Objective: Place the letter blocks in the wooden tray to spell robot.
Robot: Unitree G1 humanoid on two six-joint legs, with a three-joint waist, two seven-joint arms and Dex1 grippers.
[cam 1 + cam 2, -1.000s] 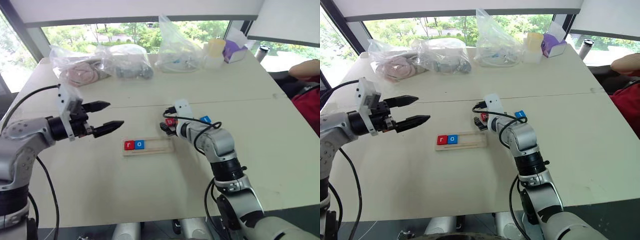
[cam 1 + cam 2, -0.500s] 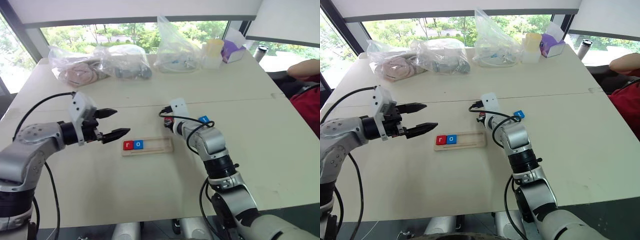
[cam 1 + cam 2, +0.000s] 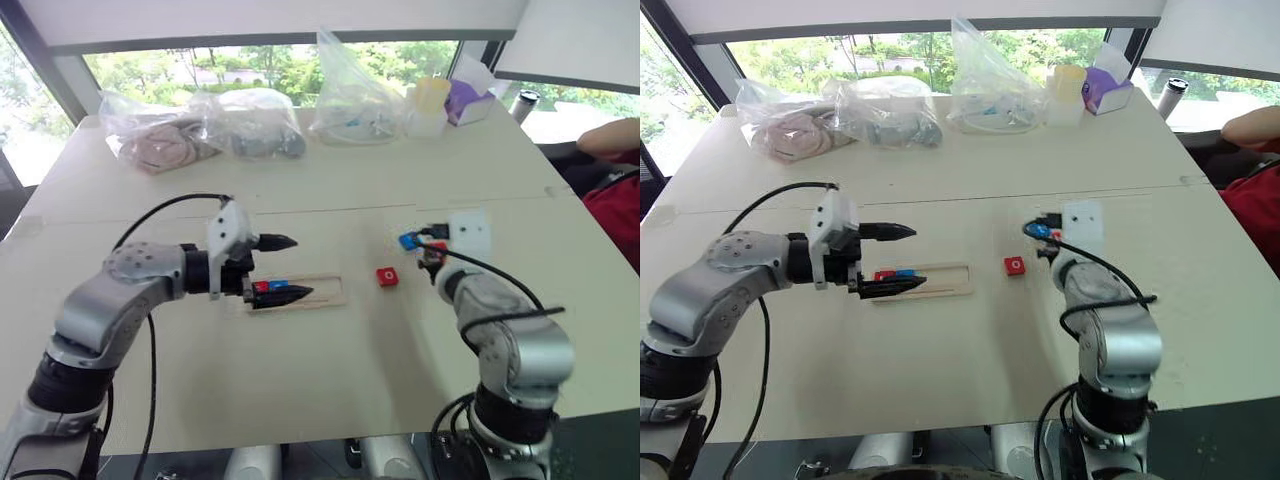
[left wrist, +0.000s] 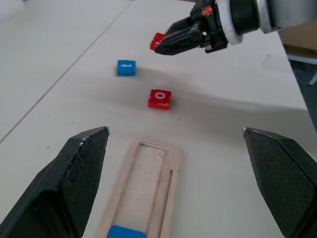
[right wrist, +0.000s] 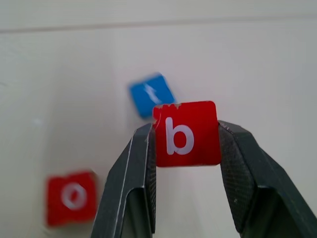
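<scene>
My right gripper [image 5: 185, 130] is shut on a red letter block with a white b [image 5: 186, 141] and holds it above the table, right of the other loose blocks. A red o block [image 3: 387, 277] and a blue t block [image 3: 408, 241] lie on the table between the gripper and the wooden tray [image 3: 318, 292]. At the tray's left end sit a red block [image 3: 260, 287] and a blue block [image 4: 121, 232], partly hidden behind my left gripper's lower finger. My left gripper [image 3: 297, 267] hovers open over that end, pointing to the right.
Several clear plastic bags [image 3: 255, 122] with items lie along the table's far edge, beside a yellow cup [image 3: 432, 97] and a purple box [image 3: 470, 100]. A person's arm [image 3: 608, 138] shows at the far right.
My right gripper closed on the red b block and pulled back to the right with it, uncovering the red o block. My left gripper swung right to the tray's left end.
</scene>
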